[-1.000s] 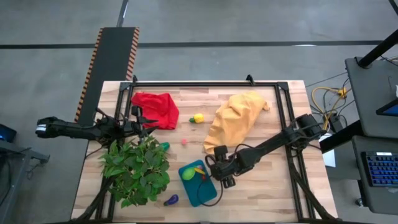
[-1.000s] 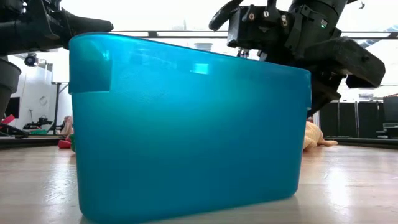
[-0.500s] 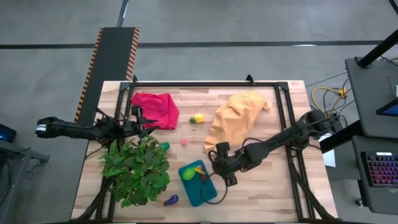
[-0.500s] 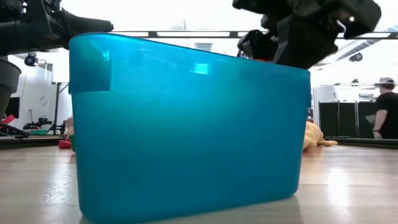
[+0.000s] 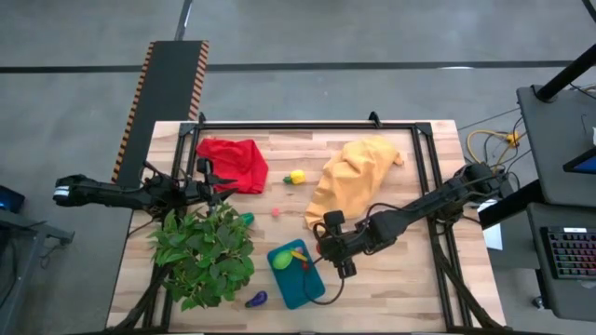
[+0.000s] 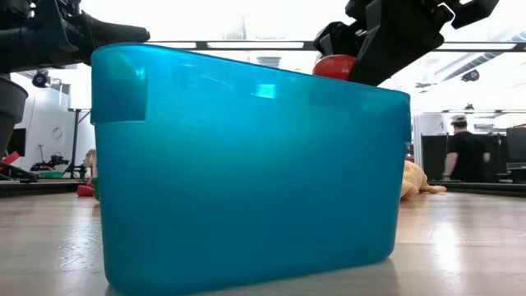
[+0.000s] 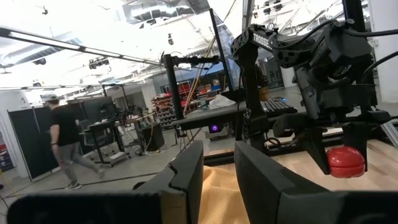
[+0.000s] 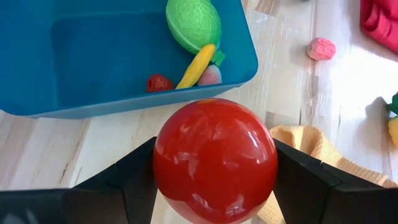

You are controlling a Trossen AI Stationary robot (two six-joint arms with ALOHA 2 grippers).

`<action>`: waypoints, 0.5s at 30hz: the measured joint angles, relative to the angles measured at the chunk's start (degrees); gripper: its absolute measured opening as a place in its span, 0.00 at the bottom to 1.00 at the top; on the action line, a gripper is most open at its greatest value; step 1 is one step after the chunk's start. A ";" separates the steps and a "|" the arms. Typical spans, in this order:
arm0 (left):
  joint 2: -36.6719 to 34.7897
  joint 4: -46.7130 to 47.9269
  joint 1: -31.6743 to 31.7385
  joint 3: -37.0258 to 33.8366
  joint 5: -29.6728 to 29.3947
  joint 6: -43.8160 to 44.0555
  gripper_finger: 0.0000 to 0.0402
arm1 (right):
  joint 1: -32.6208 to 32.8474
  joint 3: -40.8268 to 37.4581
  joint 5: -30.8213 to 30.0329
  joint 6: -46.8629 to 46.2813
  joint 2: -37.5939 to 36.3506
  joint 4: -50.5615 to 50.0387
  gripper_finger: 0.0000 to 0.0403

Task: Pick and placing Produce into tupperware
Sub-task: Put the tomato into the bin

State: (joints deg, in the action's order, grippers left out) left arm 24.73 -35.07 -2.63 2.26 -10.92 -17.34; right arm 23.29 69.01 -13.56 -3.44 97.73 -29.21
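**Red ball clamped beside the container**

From my station, reading left to right across the bench (image 5: 391, 288). The left end effector (image 5: 226, 189) waits at the left edge, by the red cloth (image 5: 233, 163) and above the leafy plant (image 5: 203, 253); its two fingers (image 7: 186, 171) stand slightly apart with nothing between them. Just beside the plant's near edge lies a purple piece of produce (image 5: 256, 299). The teal tupperware (image 5: 307, 290) sits at centre front; inside it I see a green piece (image 8: 194, 25), a yellow piece (image 8: 196, 65), a pink piece (image 8: 210, 76) and a small red piece (image 8: 158, 83), gathered at one end. Farther back on the bench a small pink piece (image 5: 276, 212) and a yellow piece with a green top (image 5: 296, 176) lie in the open, near the yellow-orange cloth (image 5: 352, 179). The right end effector (image 5: 323, 249) hangs at the tupperware's right rim, clamped on a glossy red ball (image 8: 214, 158), which rides clear of the bench just outside the container wall. A person (image 6: 463, 153) stands in the room beyond.
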 joint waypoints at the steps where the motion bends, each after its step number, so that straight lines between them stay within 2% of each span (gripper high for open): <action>1: 0.00 0.00 0.02 0.00 -0.02 0.00 0.19 | 0.00 0.00 0.02 -0.02 0.00 -0.02 0.61; 10: 0.00 0.00 0.00 0.00 -0.02 0.00 0.19 | 0.00 0.00 0.04 -0.15 0.00 0.13 0.61; 15: -0.02 0.00 0.02 0.00 -0.02 0.00 0.19 | 0.34 0.00 1.40 0.14 0.00 3.85 0.61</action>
State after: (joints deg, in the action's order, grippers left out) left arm 24.71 -35.07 -2.61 2.26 -10.94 -17.34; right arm 23.63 69.01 -12.15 -3.31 97.73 -25.37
